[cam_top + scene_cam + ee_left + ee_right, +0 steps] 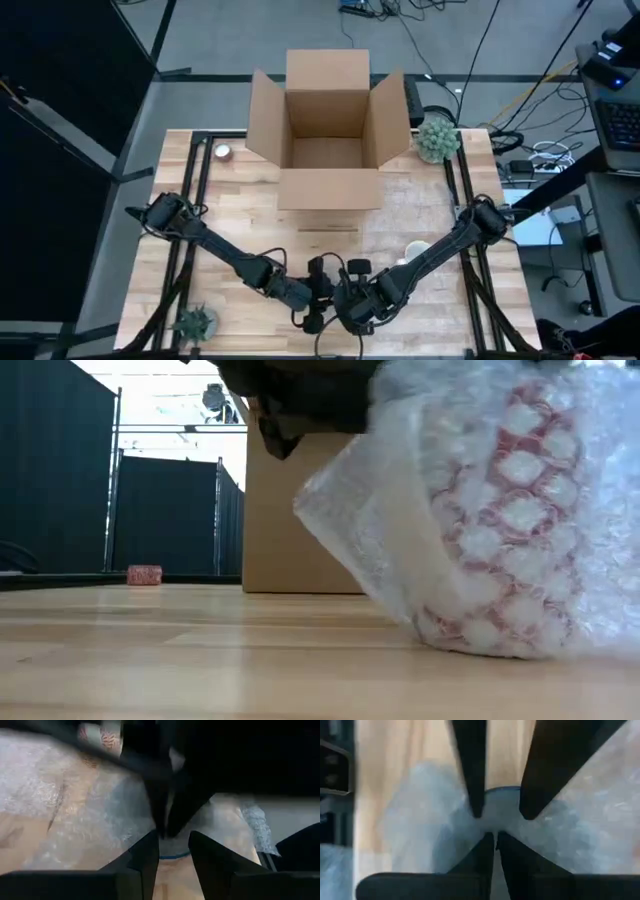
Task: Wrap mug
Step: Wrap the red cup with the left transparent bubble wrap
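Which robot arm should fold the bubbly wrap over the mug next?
Probably the right. The right gripper looks pinched shut on the wrap, while the left gripper hangs open beside it. The mug sits half covered.

- A pale wooden plank surface [250, 215] sits on a grey floor [230, 35].
- Left of the surface stands a dark curtain panel [60, 110]; from table height, dark curtains [165, 515] hang on a metal frame [118, 480], with bright light above them.
- Beyond the surface's far edge, black cables [470, 45] trail across the floor.
- Right of the surface, a side desk carries a keyboard [618, 122] and more tangled cables [545, 155].
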Action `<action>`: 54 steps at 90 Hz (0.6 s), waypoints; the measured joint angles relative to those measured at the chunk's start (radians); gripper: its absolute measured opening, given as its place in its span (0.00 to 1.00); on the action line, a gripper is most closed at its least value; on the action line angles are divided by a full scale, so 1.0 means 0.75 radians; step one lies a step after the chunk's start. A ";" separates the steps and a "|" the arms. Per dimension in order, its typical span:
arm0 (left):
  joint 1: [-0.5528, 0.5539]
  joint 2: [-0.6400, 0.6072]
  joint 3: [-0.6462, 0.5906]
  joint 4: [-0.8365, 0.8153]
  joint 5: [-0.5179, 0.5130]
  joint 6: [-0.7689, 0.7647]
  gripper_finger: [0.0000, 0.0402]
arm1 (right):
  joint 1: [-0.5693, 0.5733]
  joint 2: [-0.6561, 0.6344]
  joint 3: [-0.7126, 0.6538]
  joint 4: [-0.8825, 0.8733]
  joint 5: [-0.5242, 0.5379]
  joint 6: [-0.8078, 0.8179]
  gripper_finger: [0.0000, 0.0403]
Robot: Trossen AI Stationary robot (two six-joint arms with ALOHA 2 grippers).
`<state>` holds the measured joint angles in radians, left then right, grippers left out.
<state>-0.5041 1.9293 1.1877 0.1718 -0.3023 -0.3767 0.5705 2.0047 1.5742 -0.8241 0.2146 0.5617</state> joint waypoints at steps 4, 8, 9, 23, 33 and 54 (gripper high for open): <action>0.000 0.001 0.000 0.007 0.001 0.000 0.26 | 0.000 -0.004 -0.037 0.053 0.001 0.005 0.05; 0.000 0.001 0.000 0.012 0.002 0.000 0.26 | -0.002 -0.006 -0.075 0.107 0.007 0.009 0.05; 0.000 0.001 0.000 0.013 0.003 0.000 0.26 | -0.003 -0.006 -0.086 0.122 0.007 0.009 0.05; 0.001 0.001 -0.001 0.016 0.014 -0.004 0.26 | -0.023 -0.007 -0.180 0.279 -0.022 0.009 0.05; 0.001 0.001 -0.002 0.019 0.015 -0.003 0.26 | -0.038 -0.013 -0.184 0.276 -0.070 -0.005 0.05; 0.000 0.001 -0.002 0.018 0.017 -0.004 0.26 | -0.035 -0.131 -0.201 0.256 -0.100 0.006 0.05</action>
<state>-0.5041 1.9297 1.1866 0.1852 -0.2897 -0.3794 0.5446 1.9064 1.4235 -0.6323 0.1398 0.5663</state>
